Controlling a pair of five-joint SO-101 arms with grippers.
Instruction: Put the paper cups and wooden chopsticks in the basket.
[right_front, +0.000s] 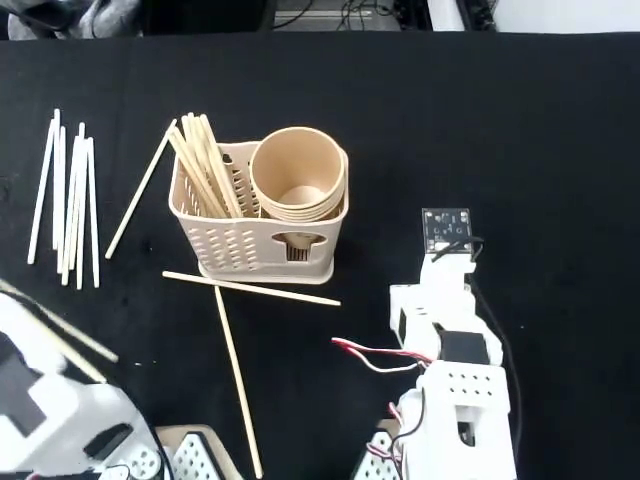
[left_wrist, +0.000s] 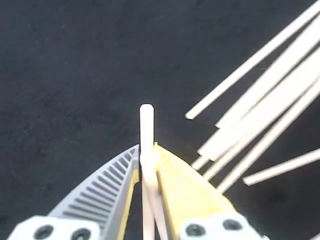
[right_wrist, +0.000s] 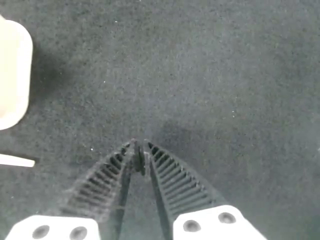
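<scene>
Where the high view gives the left arm (right_front: 60, 420) as a pale bulk at the front left corner of the tabletop (right_front: 520, 120), its wrist view shows the left gripper (left_wrist: 146, 152) clamped on two chopsticks (left_wrist: 146, 125). One tip pokes out past the jaws, and a loose bundle of chopsticks (left_wrist: 260, 115) lies close by. From above, that bundle lies by the left edge. The basket (right_front: 240, 248) stands left of centre, holding stacked paper cups (right_front: 298, 175) and a sheaf of chopsticks (right_front: 205, 165). A lone stick (right_front: 140, 205) lies aslant just beside it, and two more sticks (right_front: 250, 288) lie crossed before it. The right gripper (right_wrist: 139, 150) hovers over bare tabletop, jaws together on nothing, a corner of the basket nearby.
</scene>
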